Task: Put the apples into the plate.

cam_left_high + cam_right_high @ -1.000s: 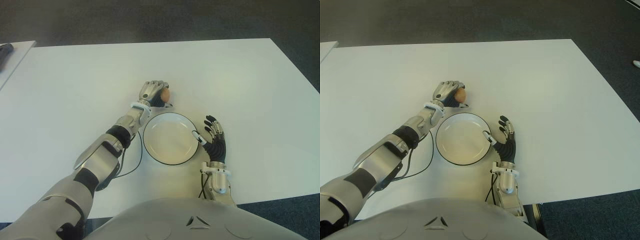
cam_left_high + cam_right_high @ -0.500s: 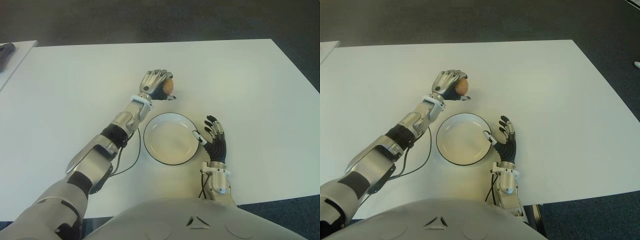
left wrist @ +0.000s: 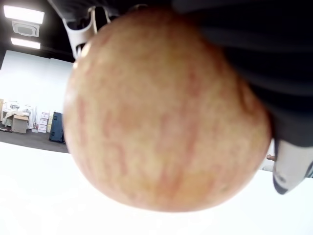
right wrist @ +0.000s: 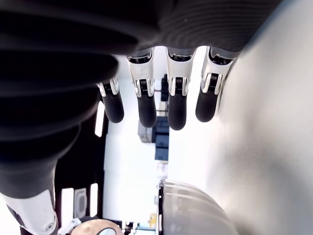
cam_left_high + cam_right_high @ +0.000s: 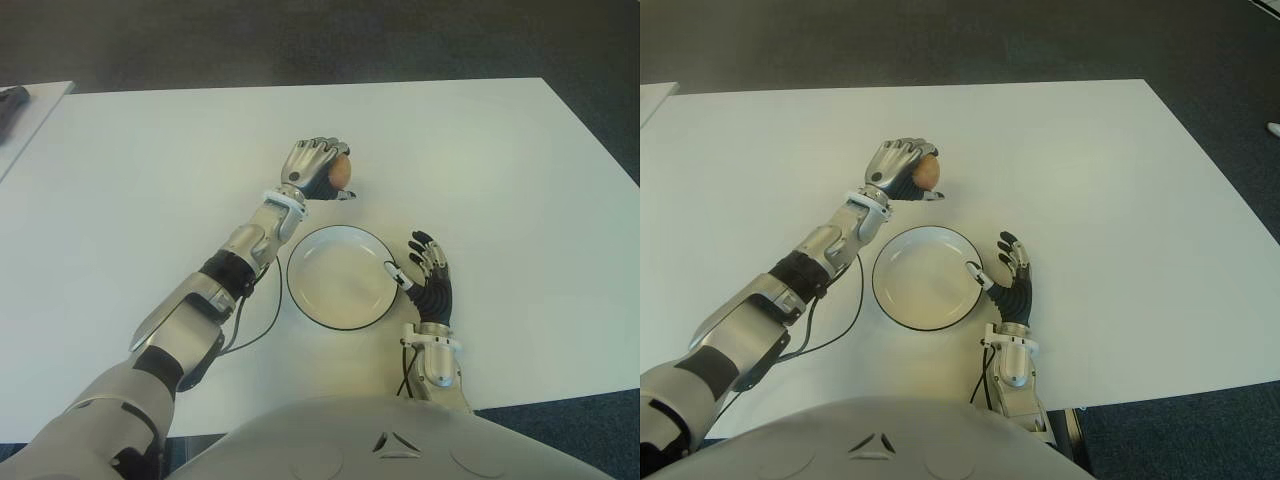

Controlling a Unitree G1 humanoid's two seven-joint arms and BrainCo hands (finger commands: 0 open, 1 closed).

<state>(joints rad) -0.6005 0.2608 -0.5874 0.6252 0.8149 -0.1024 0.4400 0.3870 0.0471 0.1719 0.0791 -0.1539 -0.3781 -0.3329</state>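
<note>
Lifted since a second ago: left hand [image 5: 315,165] clutching apple [image 5: 339,171] beyond plate [image 5: 340,277]; right hand [image 5: 428,283] spread, empty.

White rectangular table [image 5: 150,160], seen from above, bordered by dark floor [image 5: 300,40] on its far side and right. A white plate [image 5: 340,277] with a dark rim lies on the table near the front edge, centre. A thin black cable [image 5: 262,330] loops over the surface just left of the plate. A second white surface [image 5: 25,105] shows at far left.
</note>
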